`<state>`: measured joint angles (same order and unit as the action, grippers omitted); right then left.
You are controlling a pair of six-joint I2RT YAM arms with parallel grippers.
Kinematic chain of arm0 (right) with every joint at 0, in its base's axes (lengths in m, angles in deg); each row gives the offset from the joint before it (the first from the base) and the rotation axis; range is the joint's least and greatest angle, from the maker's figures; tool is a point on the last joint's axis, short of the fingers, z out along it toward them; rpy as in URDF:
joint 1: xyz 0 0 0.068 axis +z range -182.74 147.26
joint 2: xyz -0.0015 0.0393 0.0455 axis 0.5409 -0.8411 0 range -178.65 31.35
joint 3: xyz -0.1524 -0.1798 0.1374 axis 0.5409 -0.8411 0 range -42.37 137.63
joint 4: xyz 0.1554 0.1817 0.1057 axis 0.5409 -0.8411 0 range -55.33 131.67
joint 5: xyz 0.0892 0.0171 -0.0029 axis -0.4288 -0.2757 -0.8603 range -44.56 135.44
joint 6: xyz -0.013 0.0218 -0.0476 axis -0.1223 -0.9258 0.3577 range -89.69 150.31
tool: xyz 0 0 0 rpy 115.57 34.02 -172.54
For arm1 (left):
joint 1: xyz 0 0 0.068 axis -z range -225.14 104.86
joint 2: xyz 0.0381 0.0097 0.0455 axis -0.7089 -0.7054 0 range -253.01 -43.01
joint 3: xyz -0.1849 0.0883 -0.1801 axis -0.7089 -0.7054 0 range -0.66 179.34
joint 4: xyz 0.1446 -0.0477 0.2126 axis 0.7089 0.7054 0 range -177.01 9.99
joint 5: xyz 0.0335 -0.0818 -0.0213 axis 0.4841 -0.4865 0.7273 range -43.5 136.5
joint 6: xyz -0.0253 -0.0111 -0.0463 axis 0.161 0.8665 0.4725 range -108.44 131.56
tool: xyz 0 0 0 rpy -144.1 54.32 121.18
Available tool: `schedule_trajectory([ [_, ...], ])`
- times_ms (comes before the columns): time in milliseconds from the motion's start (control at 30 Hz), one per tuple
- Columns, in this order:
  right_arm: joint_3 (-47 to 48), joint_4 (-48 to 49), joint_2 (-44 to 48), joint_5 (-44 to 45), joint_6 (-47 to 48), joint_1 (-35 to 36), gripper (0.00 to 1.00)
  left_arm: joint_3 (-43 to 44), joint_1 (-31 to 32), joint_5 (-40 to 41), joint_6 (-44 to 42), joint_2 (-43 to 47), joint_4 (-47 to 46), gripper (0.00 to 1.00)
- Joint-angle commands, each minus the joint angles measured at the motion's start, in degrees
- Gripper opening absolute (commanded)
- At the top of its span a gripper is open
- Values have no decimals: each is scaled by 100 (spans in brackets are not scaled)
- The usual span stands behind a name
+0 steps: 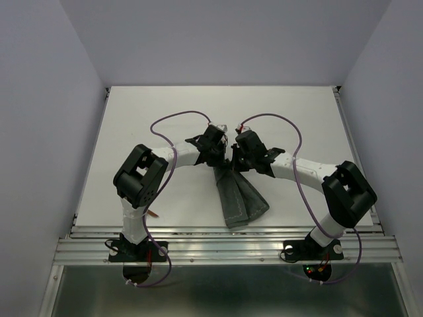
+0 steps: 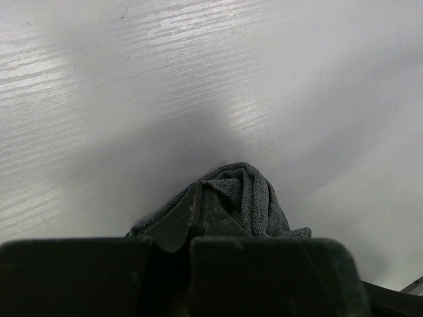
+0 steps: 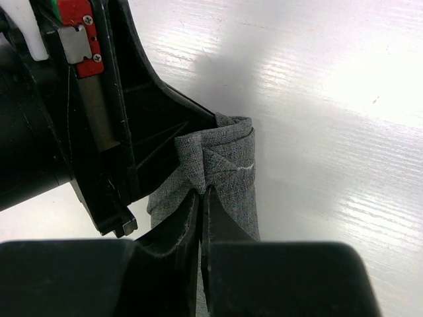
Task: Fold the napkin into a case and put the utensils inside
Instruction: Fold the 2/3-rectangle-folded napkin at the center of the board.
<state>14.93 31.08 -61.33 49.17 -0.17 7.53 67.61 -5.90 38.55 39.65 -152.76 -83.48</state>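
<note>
The left fingers are pinching shut on a bunched corner of the napkin, with the grey-green cloth bulging up just past their tips. The right fingers are also clamping shut on the napkin, gripping a folded, rolled edge so that only a thin slit is showing between them. In the right wrist view the left fingers are standing just beside this fold, touching the cloth from the other side.

From above, the left fingers and right fingers are meeting tip to tip over the middle of the table, both holding the same narrow top end of the napkin. From there the cloth is spreading wider as it is trailing toward the near edge, showing two overlapping flaps. Its lower end is lying close to the table's front rail, between the two arm bases. Whether that end is resting flat on the table is hard to tell.

The arms are arching inward from left and right, with purple cables looping above them.
</note>
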Motion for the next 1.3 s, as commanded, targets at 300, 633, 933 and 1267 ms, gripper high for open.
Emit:
schedule_trajectory([
  [300, 334, 48, 321, -179, 191, 77, 1, -147, 31, -93, -94, -125, 130, 0],
  [633, 387, 31, 58, -619, 201, 77, 1, -103, 48, -76, -24, -178, 139, 0],
  [933, 431, -22, -565, -488, -133, 130, 1, -95, 48, -76, -6, -169, 165, 0],
  [1267, 616, -347, -1050, -57, -476, 130, 1, -68, 57, -119, 38, 33, 201, 0],
])
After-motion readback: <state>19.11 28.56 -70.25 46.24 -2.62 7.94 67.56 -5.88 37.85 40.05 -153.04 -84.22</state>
